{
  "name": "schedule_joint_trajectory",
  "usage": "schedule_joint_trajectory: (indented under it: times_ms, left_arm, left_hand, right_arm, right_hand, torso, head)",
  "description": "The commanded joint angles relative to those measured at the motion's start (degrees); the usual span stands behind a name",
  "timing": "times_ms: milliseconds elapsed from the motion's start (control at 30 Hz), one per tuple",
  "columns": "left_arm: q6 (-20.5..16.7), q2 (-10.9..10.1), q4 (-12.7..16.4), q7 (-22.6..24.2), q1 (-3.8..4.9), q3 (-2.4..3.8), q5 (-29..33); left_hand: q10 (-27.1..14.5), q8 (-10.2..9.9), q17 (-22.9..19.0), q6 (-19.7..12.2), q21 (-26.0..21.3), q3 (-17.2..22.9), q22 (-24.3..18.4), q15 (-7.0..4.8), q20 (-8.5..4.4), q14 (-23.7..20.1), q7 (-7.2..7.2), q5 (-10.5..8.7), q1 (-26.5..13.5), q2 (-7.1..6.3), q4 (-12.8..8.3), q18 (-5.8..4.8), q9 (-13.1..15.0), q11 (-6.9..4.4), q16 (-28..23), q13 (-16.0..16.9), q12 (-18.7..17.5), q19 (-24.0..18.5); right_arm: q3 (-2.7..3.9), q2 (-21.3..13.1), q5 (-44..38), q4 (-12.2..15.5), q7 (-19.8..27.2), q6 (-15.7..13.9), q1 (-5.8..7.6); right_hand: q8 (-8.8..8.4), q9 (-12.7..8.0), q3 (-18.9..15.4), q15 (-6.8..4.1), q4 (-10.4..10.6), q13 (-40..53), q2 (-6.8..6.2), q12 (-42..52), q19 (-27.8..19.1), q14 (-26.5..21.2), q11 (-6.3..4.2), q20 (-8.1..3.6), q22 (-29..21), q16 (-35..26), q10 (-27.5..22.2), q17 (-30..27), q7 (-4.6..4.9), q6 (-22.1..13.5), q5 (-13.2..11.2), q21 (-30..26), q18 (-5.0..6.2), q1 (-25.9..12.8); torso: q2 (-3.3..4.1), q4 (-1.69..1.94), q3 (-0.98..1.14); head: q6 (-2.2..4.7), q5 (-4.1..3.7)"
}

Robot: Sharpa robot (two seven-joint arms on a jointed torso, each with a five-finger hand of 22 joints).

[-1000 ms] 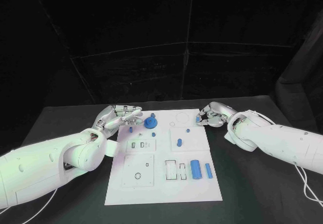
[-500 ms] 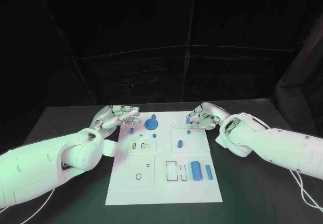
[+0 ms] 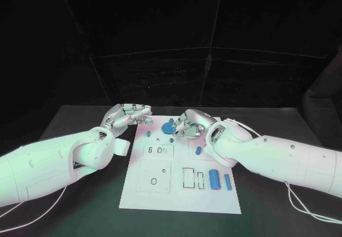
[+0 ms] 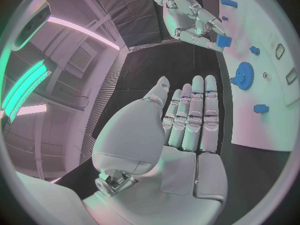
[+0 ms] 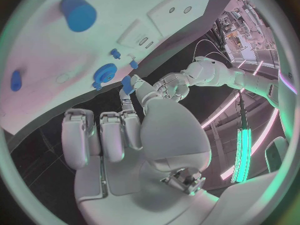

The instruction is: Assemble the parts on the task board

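- The task board [image 3: 182,197], a white plate, lies lengthwise in the middle of the black counter [image 3: 277,197], with bare counter along both long edges and past its near end.
- The left hand [image 3: 127,116] hovers just off the board's far left corner, fingers straight and together, holding nothing; the left wrist view shows its flat palm [image 4: 187,130] over dark counter beside the board edge.
- The right hand [image 3: 189,123] reaches over the board's far end, fingers curled, pinching a small blue part [image 4: 224,41] at its fingertips, just beside the blue gear [image 3: 167,129].
- Counted in the head view: one gear standing at the far end, one large blue cylinder [image 3: 214,178] and one slimmer blue bar [image 3: 227,181] side by side near the right edge, one blue peg [image 3: 198,150] mid-board.
- Two small blue pegs [image 3: 148,133] sit near the gear.
- The board's near end is open white surface.
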Motion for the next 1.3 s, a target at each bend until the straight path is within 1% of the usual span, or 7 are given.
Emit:
schedule_joint_trajectory:
  times_ms: [33, 167, 333, 400, 533, 967, 1300]
  left_arm:
    - [0.03, 0.17, -0.11, 0.93, 0.17, 0.05, 1.32]
    - [-0.08, 0.35, -0.35, 1.00, 0.22, 0.05, 1.48]
    - [-0.12, 0.48, -0.40, 1.07, 0.24, 0.05, 1.54]
    - [-0.17, 0.51, -0.43, 1.13, 0.24, 0.05, 1.55]
    - [-0.20, 0.56, -0.48, 1.20, 0.25, 0.05, 1.56]
    - [0.03, 0.59, -0.52, 1.27, 0.25, 0.04, 1.57]
    - [0.15, 0.76, -0.72, 1.21, 0.25, 0.04, 1.57]
  left_hand:
    - [0.44, -0.19, 0.09, 0.39, -0.31, 0.17, -0.08, 0.08, 0.05, 0.50, -0.09, -0.10, -0.05, 0.51, -0.24, 0.79, 0.01, -0.07, -0.34, -0.01, -0.37, 0.31]
    - [0.52, -0.18, 0.11, 0.45, -0.32, 0.20, -0.08, 0.07, 0.04, 0.51, -0.11, -0.10, -0.07, 0.53, -0.26, 0.79, 0.02, -0.09, -0.36, 0.00, -0.36, 0.32]
    - [0.52, -0.18, 0.11, 0.45, -0.32, 0.20, -0.08, 0.07, 0.04, 0.51, -0.11, -0.10, -0.07, 0.53, -0.26, 0.79, 0.02, -0.09, -0.36, 0.00, -0.36, 0.32]
    - [0.58, -0.18, 0.13, 0.49, -0.33, 0.20, -0.09, 0.07, 0.04, 0.52, -0.10, -0.11, -0.17, 0.51, -0.24, 0.79, 0.02, -0.10, -0.40, 0.00, -0.38, 0.32]
    - [0.65, -0.21, 0.17, 0.54, -0.35, 0.17, -0.11, 0.08, 0.05, 0.53, -0.06, -0.11, -0.40, 0.48, -0.17, 0.78, 0.02, -0.08, -0.46, 0.00, -0.42, 0.32]
    - [0.74, -0.27, 0.25, 0.60, -0.38, 0.18, -0.15, 0.09, 0.05, 0.58, -0.06, -0.11, -0.77, 0.53, -0.03, 0.77, 0.00, -0.06, -0.55, -0.01, -0.51, 0.34]
    - [0.75, -0.28, 0.27, 0.61, -0.39, 0.18, -0.15, 0.10, 0.06, 0.59, -0.06, -0.11, -0.82, 0.54, -0.01, 0.77, 0.00, -0.05, -0.56, -0.01, -0.53, 0.34]
  right_arm:
    - [-0.31, 1.65, -4.35, -0.69, -1.86, 2.47, -0.24]
    - [-0.79, 3.51, -5.95, -1.36, -2.02, 3.18, -0.67]
    - [-1.00, 4.70, -7.34, -1.74, -1.76, 3.78, -1.13]
    - [-1.04, 5.14, -7.92, -1.94, -1.70, 4.08, -1.27]
    - [-1.10, 5.87, -8.67, -2.26, -1.51, 4.52, -1.51]
    - [-1.81, 6.52, -10.64, -2.75, -2.07, 7.85, -1.72]
    - [-1.94, 6.43, -11.38, -2.94, -2.67, 9.53, -1.85]
  right_hand:
    - [0.35, 0.13, 0.70, -0.45, 0.29, 9.39, 0.11, 0.18, 2.39, 4.34, -0.32, -0.28, 8.39, 0.27, 1.85, 7.58, -0.93, 1.33, 0.24, 0.30, -0.68, -0.57]
    - [0.33, 0.14, 0.78, -0.45, 0.31, 9.43, 0.00, 0.23, 2.42, 4.35, -0.32, -0.29, 8.44, 0.27, 1.88, 7.59, -0.94, 1.36, 0.27, 0.31, -0.69, -0.76]
    - [0.28, 0.13, 0.89, -0.46, 0.32, 9.42, -0.19, 0.21, 2.42, 4.34, -0.33, -0.30, 8.43, 0.25, 1.87, 7.56, -0.94, 1.36, 0.23, 0.31, -0.69, -1.00]
    - [0.28, 0.13, 0.89, -0.46, 0.32, 9.42, -0.19, 0.21, 2.42, 4.34, -0.33, -0.30, 8.43, 0.25, 1.87, 7.56, -0.94, 1.36, 0.23, 0.31, -0.69, -1.00]
    - [0.18, 0.11, 1.11, -0.47, 0.24, 9.39, -0.45, 0.15, 2.43, 4.32, -0.33, -0.32, 8.43, 0.20, 1.83, 7.44, -0.93, 1.28, 0.38, 0.31, -0.69, -1.19]
    - [-0.04, 0.07, 1.54, -0.43, 0.25, 9.29, -1.16, -0.02, 2.46, 4.29, -0.24, -0.31, 8.45, 0.12, 1.72, 7.26, -0.82, 1.11, 0.72, 0.31, -0.69, -1.97]
    - [-0.09, 0.08, 1.69, -0.41, 0.29, 9.27, -1.44, -0.07, 2.46, 4.28, -0.21, -0.30, 8.45, 0.11, 1.68, 7.25, -0.79, 1.09, 0.61, 0.30, -0.69, -2.33]
  torso:
    - [0.02, 0.03, -0.05]
    - [0.01, -0.08, 0.11]
    - [-0.01, -0.06, 0.02]
    - [-0.05, -0.10, 0.08]
    - [0.01, -0.09, 0.13]
    - [0.02, -0.09, 0.12]
    - [0.00, -0.08, 0.12]
  head:
    - [-0.19, 0.73]
    - [-0.57, 1.39]
    - [-0.48, 1.63]
    - [-0.81, 1.78]
    - [-0.87, 1.94]
    - [-1.08, 1.82]
    - [-1.24, 1.82]
